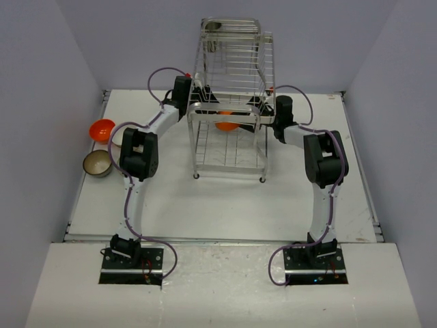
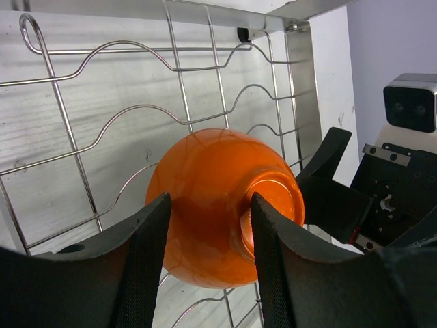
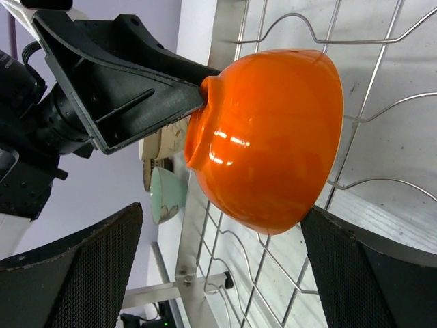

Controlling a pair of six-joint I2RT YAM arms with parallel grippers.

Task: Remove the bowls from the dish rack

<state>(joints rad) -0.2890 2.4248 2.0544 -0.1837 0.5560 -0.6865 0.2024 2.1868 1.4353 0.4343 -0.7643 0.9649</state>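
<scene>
Two end effectors, one bowl between them.

1. Rack [image 1: 232, 48]: stands upright on the worktop [image 1: 225, 205], centre, toward 12 o'clock.
2. Racked orange bowl [image 1: 225, 123]: in the rack's near side, tipped over. Its foot ring faces mostly up and its open rim is toward the wavy wires.
3. Left end effector [image 2: 212, 198]: enters the rack from 9 o'clock. It is narrowed onto the racked orange bowl at the foot end. One finger [image 2: 147, 260] lies on the outer wall, the other overlaps the foot ring, and both touch the glaze. The right wrist view shows a fingertip meeting the foot's rim.
4. Right end effector [image 3: 222, 213]: at 3 o'clock of the same bowl and spread wide. Its fingers frame the dome from either side and touch nothing.
5. Loose orange bowl [image 1: 102, 129] and brown bowl [image 1: 97, 162]: on the worktop at its 9 o'clock edge, well apart from the rack.
6. Cream bowl [image 3: 160, 143] and mint bowl [image 3: 167, 195]: glimpsed past the rack in the right wrist view, close together.
</scene>
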